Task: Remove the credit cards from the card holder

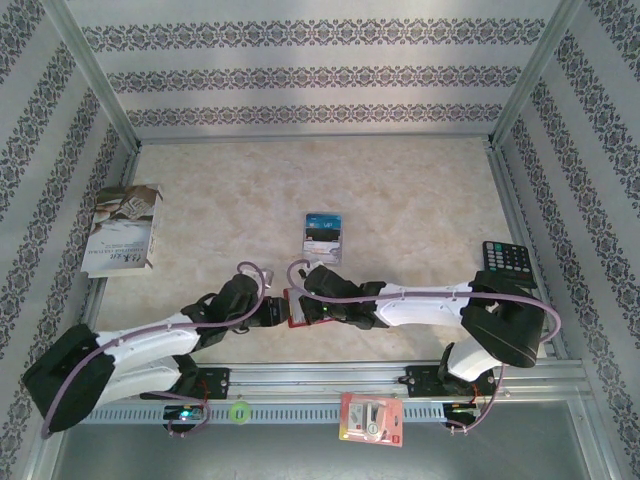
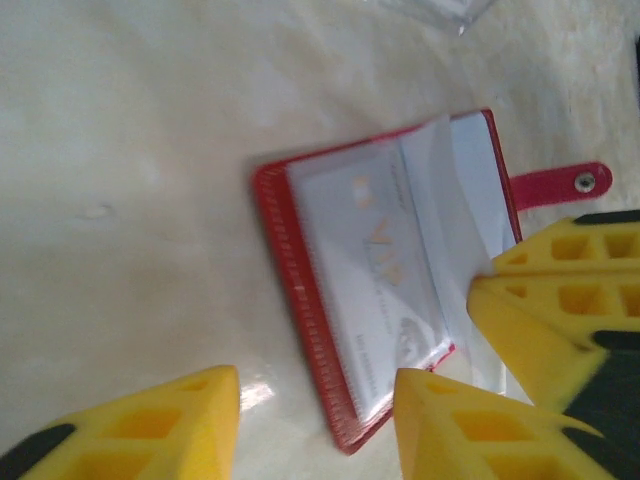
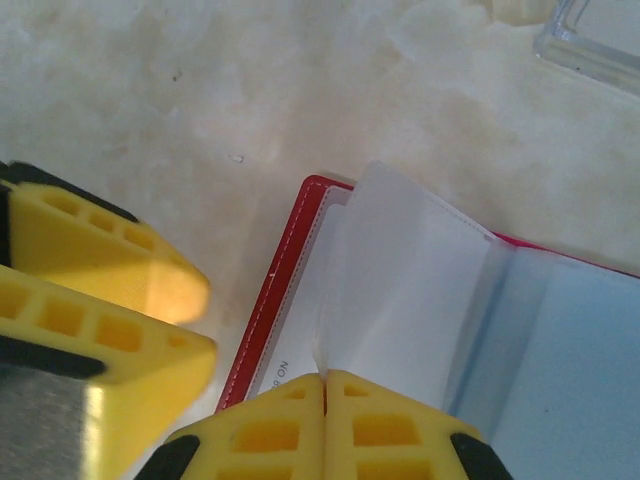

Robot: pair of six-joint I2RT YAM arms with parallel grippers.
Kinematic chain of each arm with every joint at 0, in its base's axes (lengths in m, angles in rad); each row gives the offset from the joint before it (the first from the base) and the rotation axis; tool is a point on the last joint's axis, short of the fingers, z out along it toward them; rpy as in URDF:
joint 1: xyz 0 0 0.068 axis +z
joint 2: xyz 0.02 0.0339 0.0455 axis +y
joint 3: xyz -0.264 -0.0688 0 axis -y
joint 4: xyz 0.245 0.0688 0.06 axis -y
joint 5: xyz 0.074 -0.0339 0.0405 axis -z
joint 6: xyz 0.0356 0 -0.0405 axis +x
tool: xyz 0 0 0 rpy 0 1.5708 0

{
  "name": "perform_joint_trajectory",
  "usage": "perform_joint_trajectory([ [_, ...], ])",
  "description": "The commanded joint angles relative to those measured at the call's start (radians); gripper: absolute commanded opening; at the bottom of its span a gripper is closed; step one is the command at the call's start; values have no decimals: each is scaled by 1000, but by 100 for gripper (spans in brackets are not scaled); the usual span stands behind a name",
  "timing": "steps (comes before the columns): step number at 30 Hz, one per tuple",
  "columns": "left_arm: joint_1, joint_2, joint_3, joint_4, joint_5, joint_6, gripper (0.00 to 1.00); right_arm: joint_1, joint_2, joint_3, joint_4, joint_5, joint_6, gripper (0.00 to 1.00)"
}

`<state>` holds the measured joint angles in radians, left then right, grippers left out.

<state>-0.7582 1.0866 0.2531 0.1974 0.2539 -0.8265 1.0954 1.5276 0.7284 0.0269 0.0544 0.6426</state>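
Pinching a clear sleeve (image 3: 410, 280) of the card holder (image 3: 268, 292), the closed right gripper (image 3: 324, 385) bares a credit card (image 2: 370, 260) for the left gripper (image 2: 315, 385), parted and empty at that holder's edge.

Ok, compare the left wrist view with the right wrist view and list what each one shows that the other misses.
Left wrist: the wallet's snap tab and a pale card inside, with the left gripper open around the near corner.
Right wrist: the right gripper seen close, tips shut on a clear sleeve, and the blue pocket beside it.
Both: the red wallet lying open on the table, the sleeve standing up, and yellow fingers of both arms.
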Motion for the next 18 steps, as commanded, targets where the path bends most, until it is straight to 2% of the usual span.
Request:
perform_joint_trajectory([
  [1,-32,66,53,152,-36,-10,29,1,-24,-24,51,13,67,0],
  [4,-49,130,63,188,-37,-16,21,5,-35,-41,60,24,84,0],
  [10,-63,224,70,225,-55,-31,12,12,-41,-48,61,34,103,0],
  [13,-62,240,74,183,-85,-34,0,12,-46,-52,55,40,113,0],
  [18,-63,247,71,127,-101,-28,0,9,-86,-70,-1,109,157,0],
])
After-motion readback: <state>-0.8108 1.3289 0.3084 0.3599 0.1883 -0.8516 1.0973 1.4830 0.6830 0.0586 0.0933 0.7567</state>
